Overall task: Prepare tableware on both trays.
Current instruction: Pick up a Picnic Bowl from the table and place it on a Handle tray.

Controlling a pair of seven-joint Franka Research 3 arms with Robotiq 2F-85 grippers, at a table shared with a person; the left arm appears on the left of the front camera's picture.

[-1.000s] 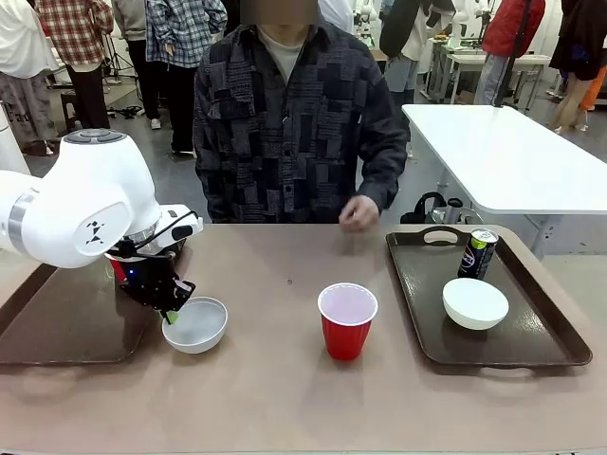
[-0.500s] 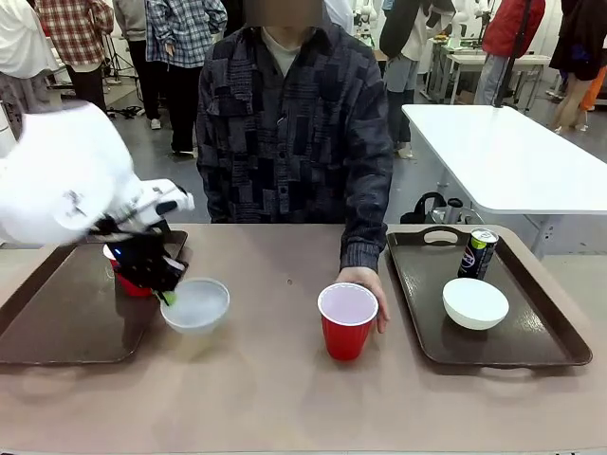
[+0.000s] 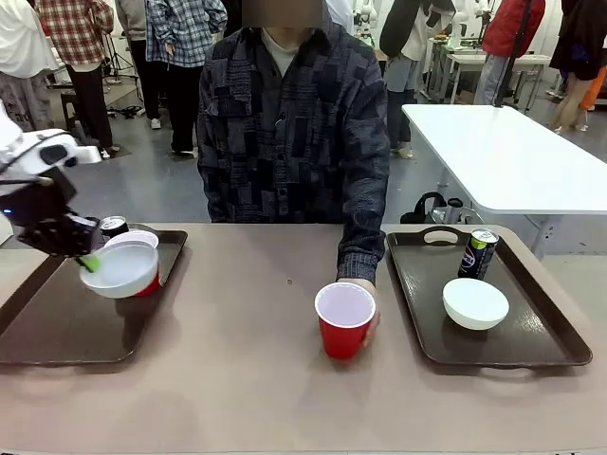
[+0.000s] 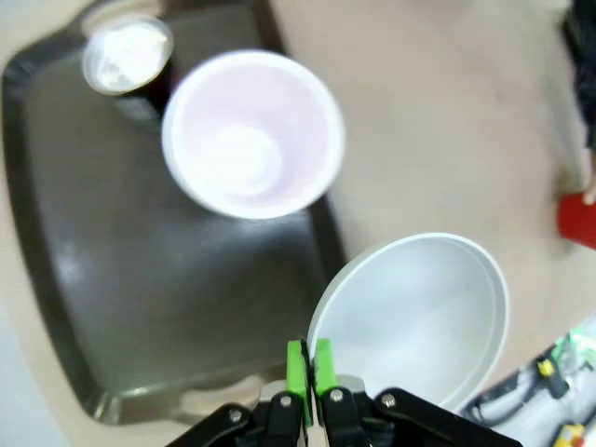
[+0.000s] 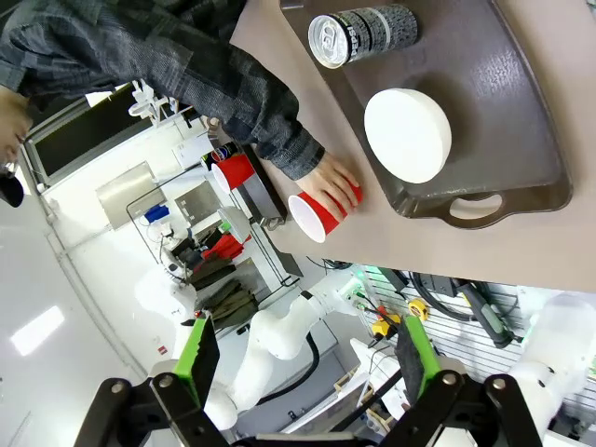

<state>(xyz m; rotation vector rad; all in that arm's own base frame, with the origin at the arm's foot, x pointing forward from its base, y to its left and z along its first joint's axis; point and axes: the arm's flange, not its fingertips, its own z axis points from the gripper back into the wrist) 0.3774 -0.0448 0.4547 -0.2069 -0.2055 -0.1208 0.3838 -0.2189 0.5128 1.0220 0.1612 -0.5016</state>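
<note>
Left pincer [image 4: 310, 377] pinches the rim of a white bowl [image 3: 120, 268], holding it tilted above the left tray [image 3: 57, 327], with a red cup [image 4: 251, 133] and can [image 4: 128, 58] on the tray at its 12 o'clock; right pincer [image 5: 305, 358] stands spread clear of the right tray [image 5: 521, 112], which bears a second bowl [image 5: 408, 134] and can [image 5: 363, 34]; a person's hand [image 5: 333, 182] grips another cup [image 3: 343, 319] mid-tabletop [image 3: 266, 379].

Open tan tabletop [image 3: 247, 379] between the dark brown rectangular trays [image 3: 57, 332]; a person's hand [image 3: 368, 289] grips the central red plastic cup [image 3: 343, 320].
</note>
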